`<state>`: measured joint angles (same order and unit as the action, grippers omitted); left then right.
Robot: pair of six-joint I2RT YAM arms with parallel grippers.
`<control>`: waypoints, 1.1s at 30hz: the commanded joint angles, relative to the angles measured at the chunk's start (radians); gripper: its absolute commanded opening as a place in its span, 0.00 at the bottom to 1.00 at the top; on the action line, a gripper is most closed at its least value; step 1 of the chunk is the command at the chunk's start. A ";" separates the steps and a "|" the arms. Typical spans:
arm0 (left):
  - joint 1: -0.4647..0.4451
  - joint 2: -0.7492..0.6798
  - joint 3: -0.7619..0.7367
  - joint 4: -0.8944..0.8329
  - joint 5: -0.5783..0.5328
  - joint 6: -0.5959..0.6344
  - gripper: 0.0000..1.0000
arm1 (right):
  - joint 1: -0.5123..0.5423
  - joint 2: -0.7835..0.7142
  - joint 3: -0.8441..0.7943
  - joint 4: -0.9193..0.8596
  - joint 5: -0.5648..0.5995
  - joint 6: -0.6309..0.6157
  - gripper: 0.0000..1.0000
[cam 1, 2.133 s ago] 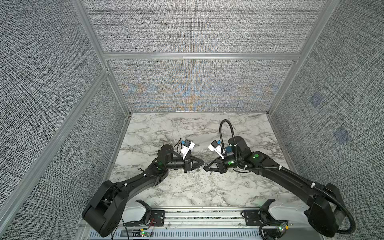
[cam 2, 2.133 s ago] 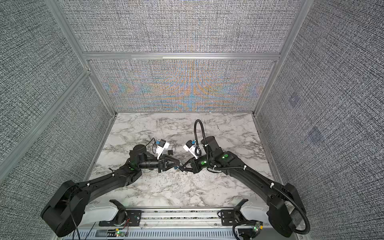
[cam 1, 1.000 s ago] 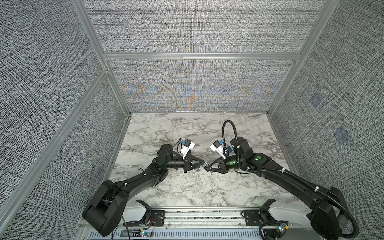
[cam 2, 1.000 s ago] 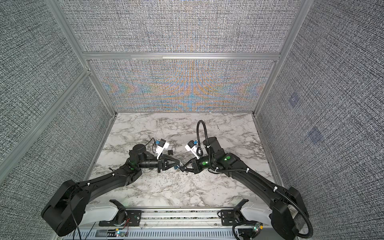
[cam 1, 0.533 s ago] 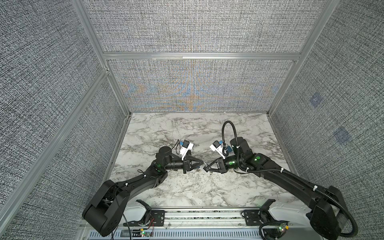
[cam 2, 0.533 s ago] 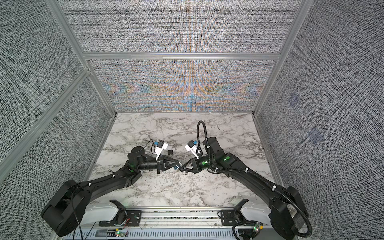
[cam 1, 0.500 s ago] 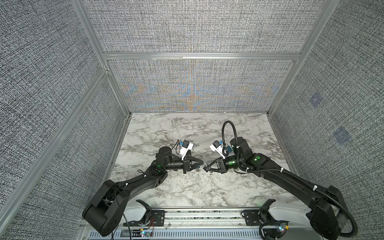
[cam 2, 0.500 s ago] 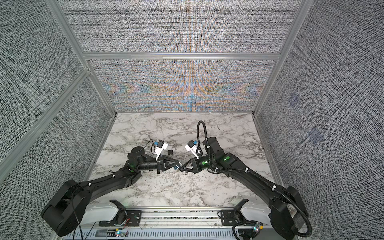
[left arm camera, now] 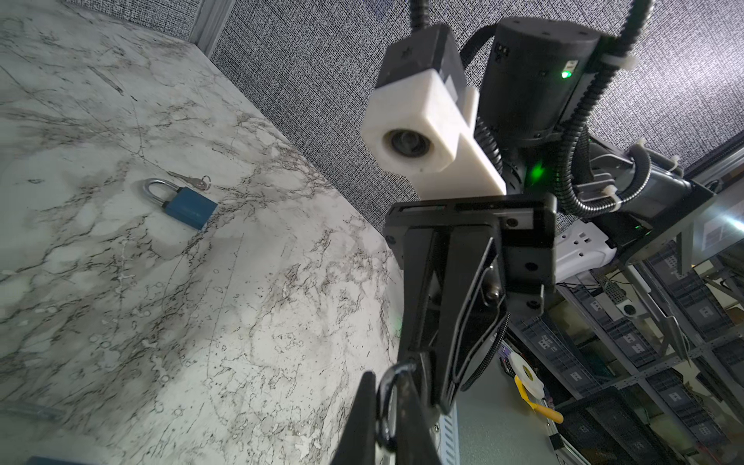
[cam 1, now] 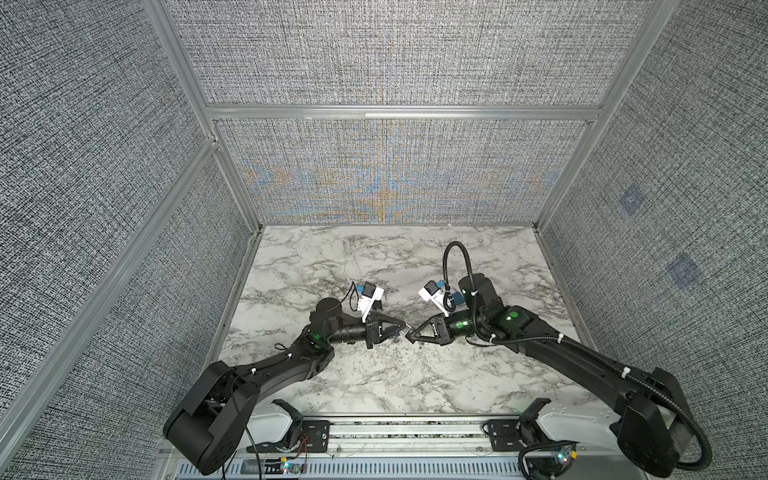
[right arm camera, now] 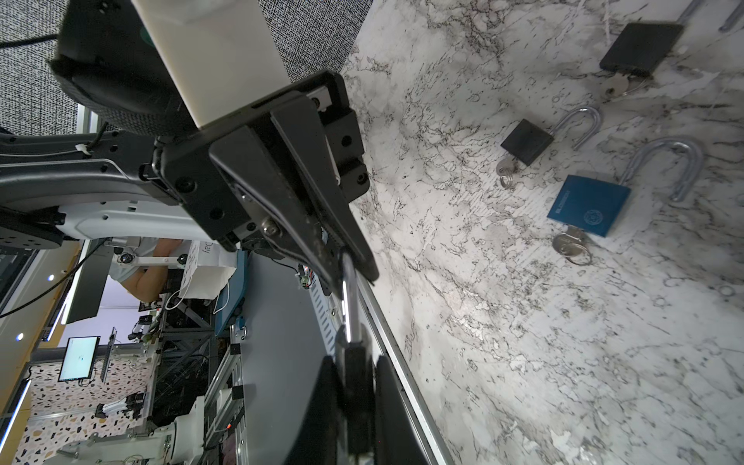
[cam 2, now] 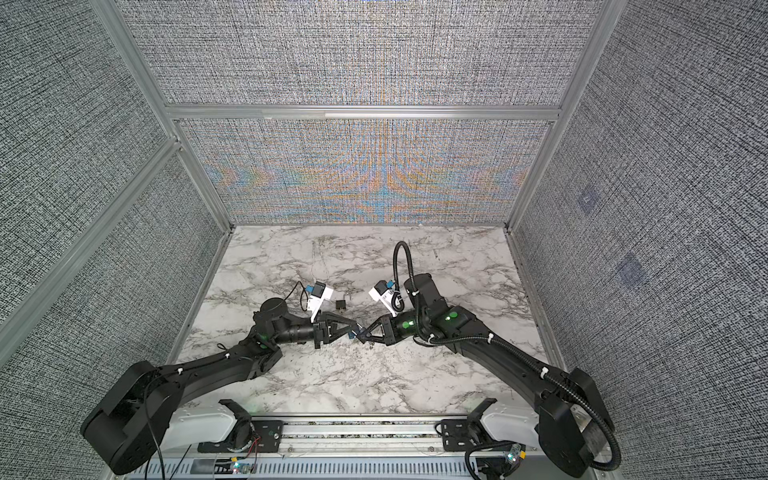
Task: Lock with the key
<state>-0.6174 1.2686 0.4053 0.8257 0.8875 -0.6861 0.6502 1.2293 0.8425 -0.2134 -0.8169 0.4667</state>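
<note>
Marble worktop [cam 1: 374, 382] here, white with grey veins, boxed in by grey woven wall panels [cam 1: 395, 62] on an aluminium frame [cam 1: 399, 112]. Over the middle of it we've got both arms meeting nose to nose. Our left gripper [right arm camera: 346, 261] is pinched tight on the chrome shackle of the padlock [right arm camera: 351, 322], and the right gripper [right arm camera: 356, 362] is clamped on its body, so the lock is held between the two. We can't call the body colour, or tell if a key sits in it.

Further out, flat on the marble, we see a blue padlock [right arm camera: 587, 205] with its shackle swung open and a key [right arm camera: 571, 245] in its bottom. Just past it lies a small black padlock [right arm camera: 527, 141], also open and keyed. A second black padlock [right arm camera: 640, 48] lies beyond those, its shackle cut off by the picture edge.
</note>
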 commanded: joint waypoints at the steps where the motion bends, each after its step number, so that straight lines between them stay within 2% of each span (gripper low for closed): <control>1: -0.012 0.001 -0.012 -0.039 0.022 0.013 0.00 | 0.003 0.002 0.020 0.242 -0.029 0.044 0.00; 9: -0.014 -0.002 -0.020 -0.042 0.007 0.020 0.00 | 0.003 0.007 0.026 0.268 -0.052 0.067 0.00; 33: -0.031 -0.016 -0.051 -0.005 0.022 -0.010 0.00 | 0.003 0.038 0.048 0.376 -0.013 0.114 0.00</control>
<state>-0.6270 1.2465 0.3603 0.8967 0.8028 -0.7155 0.6506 1.2663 0.8600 -0.1463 -0.8268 0.5423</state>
